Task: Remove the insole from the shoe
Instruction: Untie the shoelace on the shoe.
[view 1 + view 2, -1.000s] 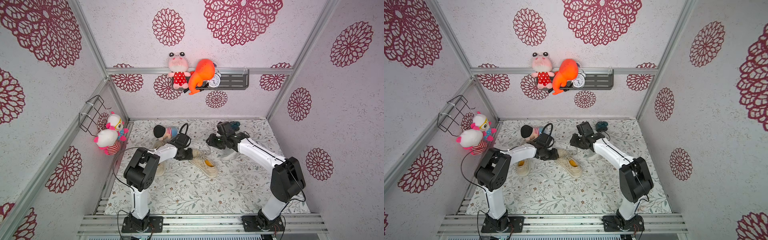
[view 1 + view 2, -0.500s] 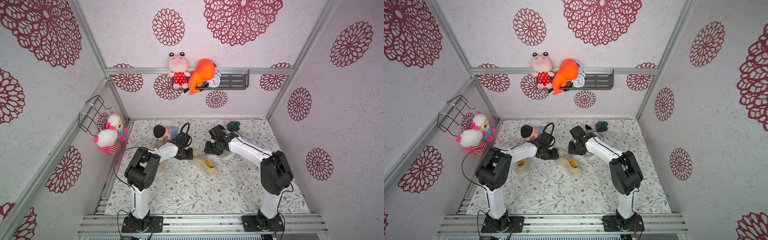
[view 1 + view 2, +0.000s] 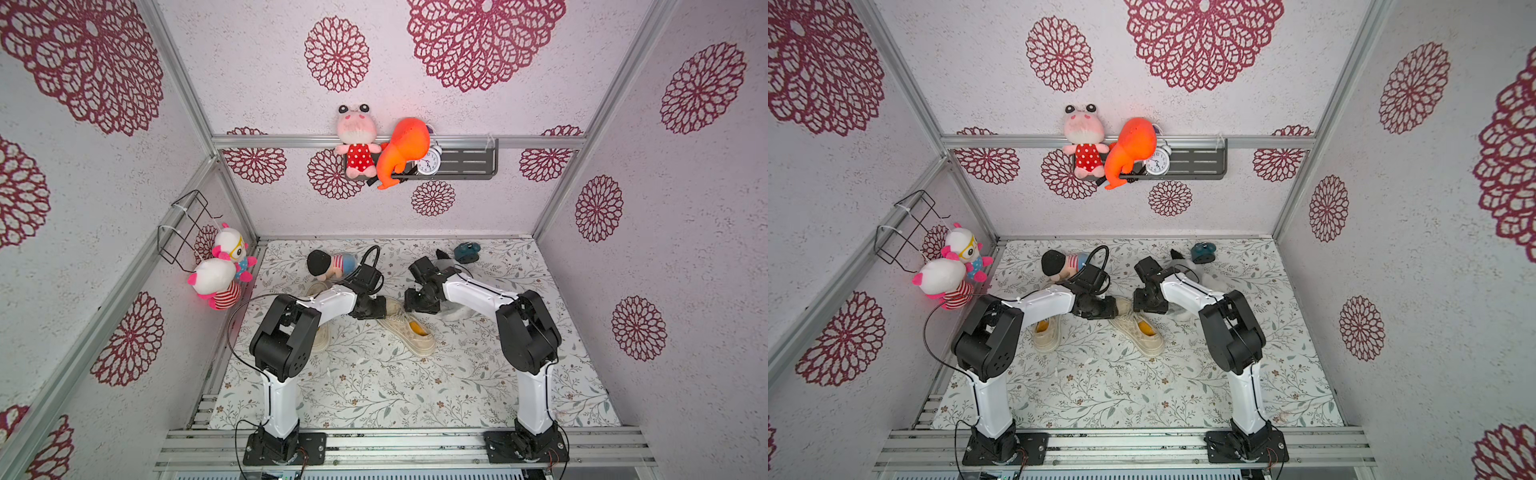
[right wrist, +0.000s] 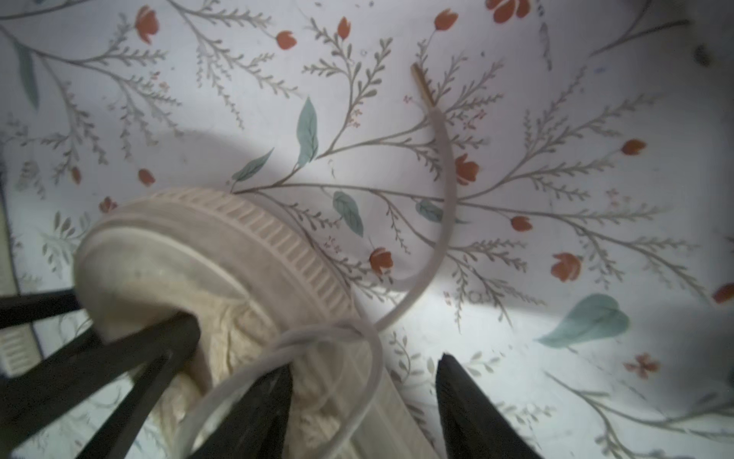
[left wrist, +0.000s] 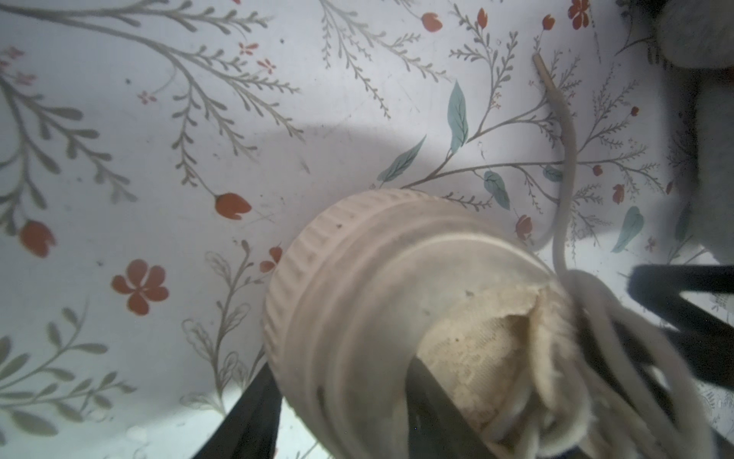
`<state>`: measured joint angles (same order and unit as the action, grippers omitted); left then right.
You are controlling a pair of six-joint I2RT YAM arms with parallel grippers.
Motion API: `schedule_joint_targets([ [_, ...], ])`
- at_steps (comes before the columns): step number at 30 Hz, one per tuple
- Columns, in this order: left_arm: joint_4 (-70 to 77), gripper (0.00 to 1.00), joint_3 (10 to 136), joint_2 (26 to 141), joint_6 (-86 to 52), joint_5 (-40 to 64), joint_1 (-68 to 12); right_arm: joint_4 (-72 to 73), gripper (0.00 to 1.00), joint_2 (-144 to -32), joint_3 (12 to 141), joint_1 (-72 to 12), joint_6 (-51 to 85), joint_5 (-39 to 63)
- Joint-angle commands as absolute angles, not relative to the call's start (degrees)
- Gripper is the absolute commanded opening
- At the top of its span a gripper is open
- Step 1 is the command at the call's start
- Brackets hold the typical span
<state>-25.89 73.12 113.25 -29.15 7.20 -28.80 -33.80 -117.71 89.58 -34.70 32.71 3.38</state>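
A cream sneaker, the shoe (image 3: 409, 330), lies mid-mat in both top views, its toe toward the back. The orange-yellow insole (image 3: 417, 329) shows inside its opening, also in a top view (image 3: 1145, 328). My left gripper (image 3: 384, 309) is shut on the shoe's toe (image 5: 357, 278), one finger outside the ribbed sole edge and one on the toe cap. My right gripper (image 3: 415, 307) is open just beside it. In the right wrist view it (image 4: 365, 363) straddles the shoe's side, one finger over the laces, the other over the mat. A loose lace (image 4: 445, 198) curls away.
A second cream shoe (image 3: 1047, 332) lies under the left arm. A doll (image 3: 330, 264), a grey plush (image 3: 446, 262) and a teal object (image 3: 466, 252) sit at the back of the mat. Plush toys (image 3: 220, 274) hang on the left wall.
My right gripper has come almost straight down beside the shoe's toe, its jaws widening. The left gripper has kept its grip on the toe.
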Motion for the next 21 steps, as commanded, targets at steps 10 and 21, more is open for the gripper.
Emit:
schedule_joint_targets([
  [10, -34.28, 0.51, 68.23, 115.98, -27.55, 9.20, -31.84, -33.90, 0.76, -131.19, 113.45, -34.29, 30.67, -7.46],
  [21, -33.23, 0.51, 66.35, 114.88, -28.02, 9.23, -31.73, -38.47, 0.75, -130.08, 124.25, -31.99, 31.65, -6.66],
])
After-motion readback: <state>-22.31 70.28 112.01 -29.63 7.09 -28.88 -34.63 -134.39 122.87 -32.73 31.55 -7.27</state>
